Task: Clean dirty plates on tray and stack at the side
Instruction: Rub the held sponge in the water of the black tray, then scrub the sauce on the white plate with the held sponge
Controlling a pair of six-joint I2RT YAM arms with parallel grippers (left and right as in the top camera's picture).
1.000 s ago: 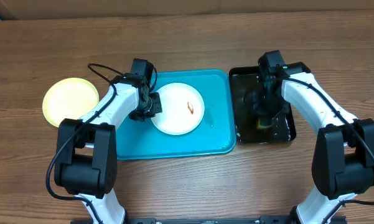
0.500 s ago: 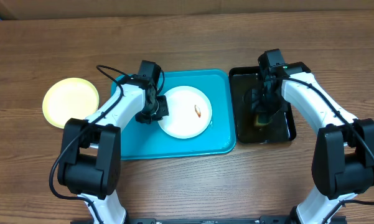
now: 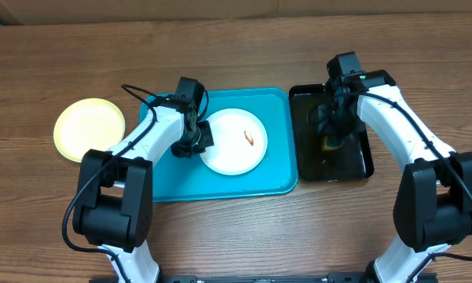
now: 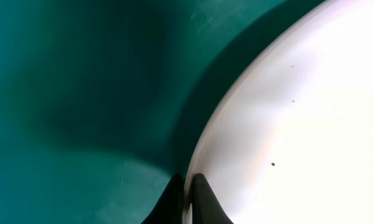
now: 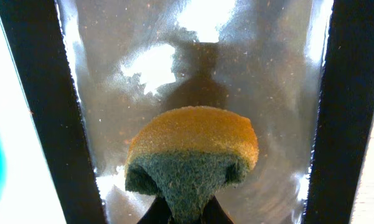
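Overhead: the left end effector (image 3: 195, 141) was pinched shut on the left rim of the white plate (image 3: 232, 153). That plate lay in the tray (image 3: 220, 187), slid a bit to the right compared with a second back. The yellow plate (image 3: 89, 128) sat on the tabletop (image 3: 220, 47), left of the tray. The right end effector (image 3: 331, 138) clamped a sponge (image 3: 331, 145) over the black tray (image 3: 353, 169), a touch further back than before.

Left wrist: jaws were tight on the plate edge.

Right wrist: the sponge was squeezed by its green side.

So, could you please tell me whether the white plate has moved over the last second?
Yes, the white plate slid right across the tray, toward the black tray.
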